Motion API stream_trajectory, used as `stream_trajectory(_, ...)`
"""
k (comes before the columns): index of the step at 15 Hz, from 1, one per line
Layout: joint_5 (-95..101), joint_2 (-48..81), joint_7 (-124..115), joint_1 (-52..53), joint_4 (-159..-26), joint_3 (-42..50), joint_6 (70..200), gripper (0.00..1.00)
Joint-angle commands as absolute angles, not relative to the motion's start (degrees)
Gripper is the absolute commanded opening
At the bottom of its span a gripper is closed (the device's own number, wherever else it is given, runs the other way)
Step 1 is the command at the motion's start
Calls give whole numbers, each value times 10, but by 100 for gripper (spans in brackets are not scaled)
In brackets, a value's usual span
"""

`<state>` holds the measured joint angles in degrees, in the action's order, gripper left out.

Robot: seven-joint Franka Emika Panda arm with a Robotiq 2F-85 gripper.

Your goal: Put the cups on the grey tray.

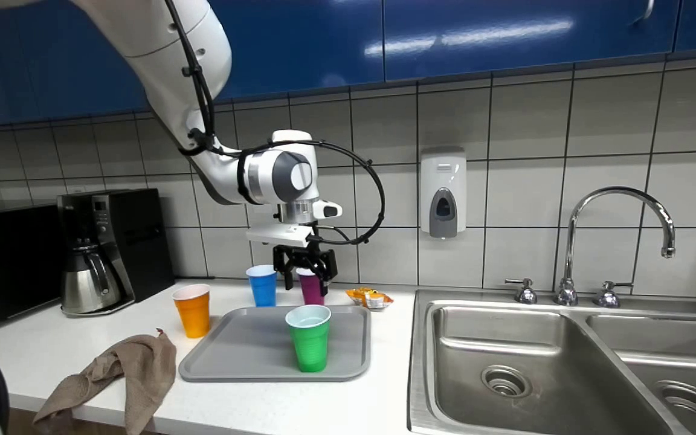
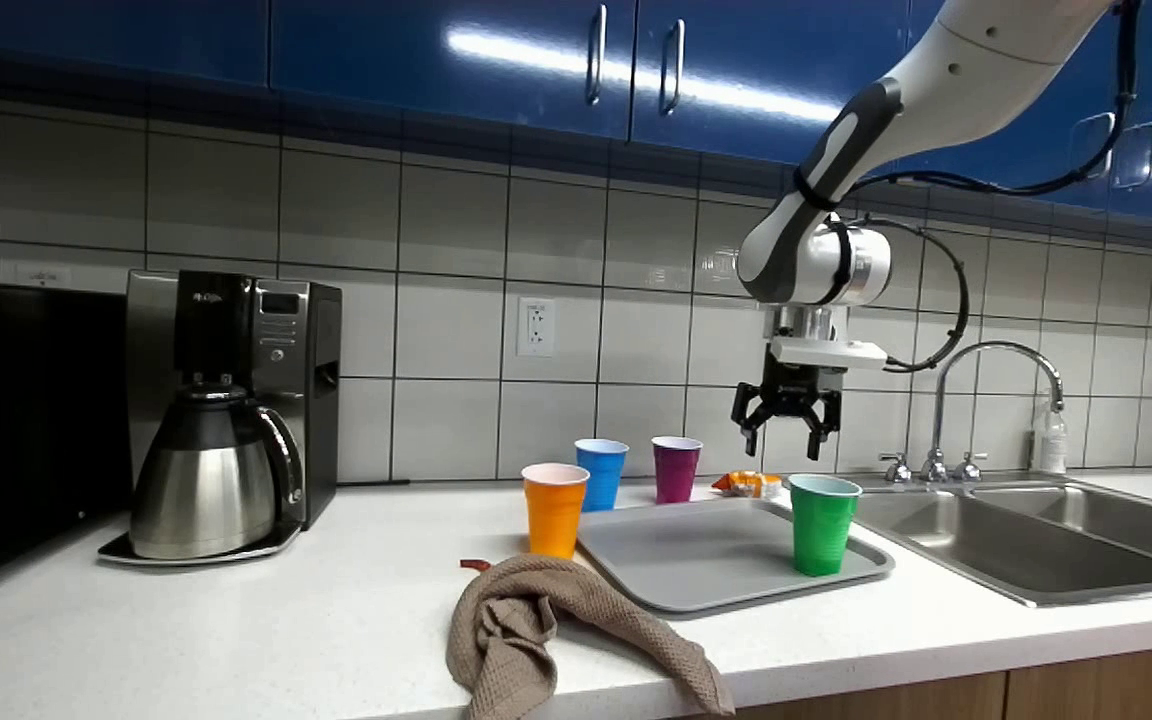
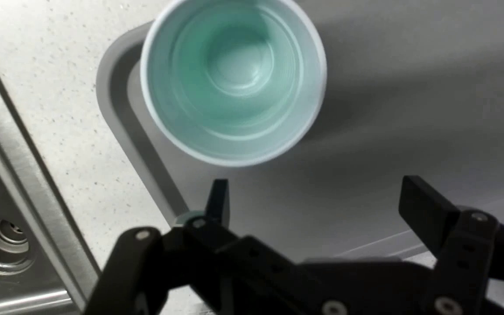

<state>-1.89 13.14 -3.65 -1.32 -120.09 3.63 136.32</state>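
As the white robot arm with dark-grey joints point(image 1: 167, 72) slopes down from overhead, its wrist stands upright and its black two-fingered jaws point straight at the white speckled table point(image 2: 356, 620). From here they hang well clear above it, spread wide, with nothing in their hold. Beneath them lies one flat grey rectangular tray with rounded corners point(image 1: 251, 344).

A wall of pale tiles point(image 1: 523, 121) rises behind the jaws, with glossy blue cupboards point(image 1: 299, 48) higher up. To one side of the jaws is a two-basin stainless-steel sink point(image 1: 505, 344); well off opposite sits a black-and-steel coffee maker point(image 2: 216, 340). Lower than the jaws, a crumpled brown cloth point(image 2: 506, 640) droops over the table's front edge.

I count four plastic tumblers point(image 1: 310, 344), all upright. One, the green tumbler point(image 2: 821, 525), is on the tray, below the jaws and in front of them, near the sink end. The other three are on the table: the purple tumbler point(image 1: 310, 290) and the blue tumbler point(image 1: 262, 287) lower than the jaws, toward the wall, and the orange tumbler point(image 1: 193, 311) farther off toward the coffee maker, just beside the tray. A single crinkled orange packet point(image 1: 369, 297) lies near the purple one.
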Motion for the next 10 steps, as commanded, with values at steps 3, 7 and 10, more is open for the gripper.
stream_trajectory(3, -33, 211, -84, -16, -1104, 34, 1387, 100)
stream_trajectory(7, -47, 257, -110, -15, -1054, 35, 1406, 100)
stream_trajectory(10, -62, 284, -123, -17, -1017, 34, 1414, 100)
